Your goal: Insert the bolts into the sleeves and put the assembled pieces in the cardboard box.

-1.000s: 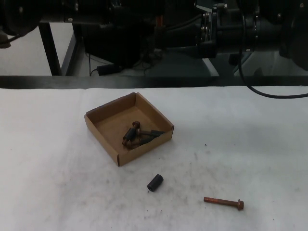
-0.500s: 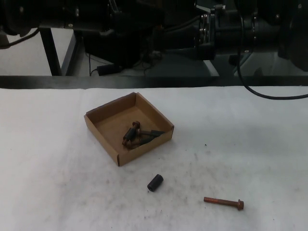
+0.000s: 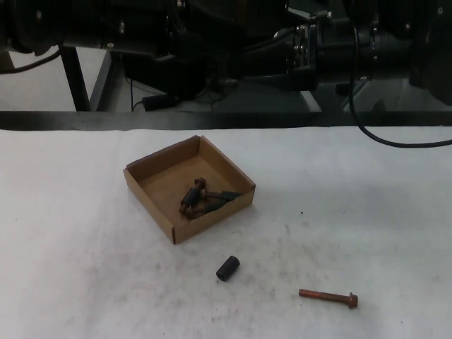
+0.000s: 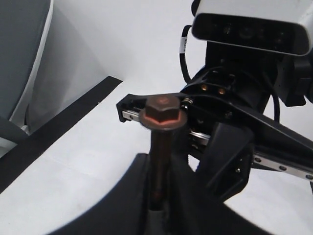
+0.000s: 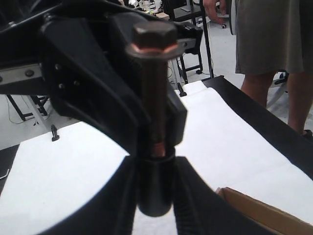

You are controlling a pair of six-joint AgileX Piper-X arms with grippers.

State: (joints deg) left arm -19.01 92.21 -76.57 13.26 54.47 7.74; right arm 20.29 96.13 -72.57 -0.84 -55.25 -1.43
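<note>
I see my left gripper (image 4: 157, 208) pinching a bolt (image 4: 159, 147) by its shaft, and my right gripper (image 5: 155, 203) pinching a sleeve (image 5: 155, 188), with the bolt's tip in the sleeve, both raised above the bench (image 3: 70, 268). A loose sleeve (image 3: 227, 268) lies just near of the box (image 3: 212, 217), a loose bolt (image 3: 328, 296) nearer and right. Assembled pieces (image 3: 194, 196) lie in the box

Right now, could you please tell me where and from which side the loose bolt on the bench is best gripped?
Take the bolt mid-shank, from straight above, closing across its length. It lies flat on the bench, apart from the sleeve, so both sides of the shank are free; the head end is likely less steady.
</note>
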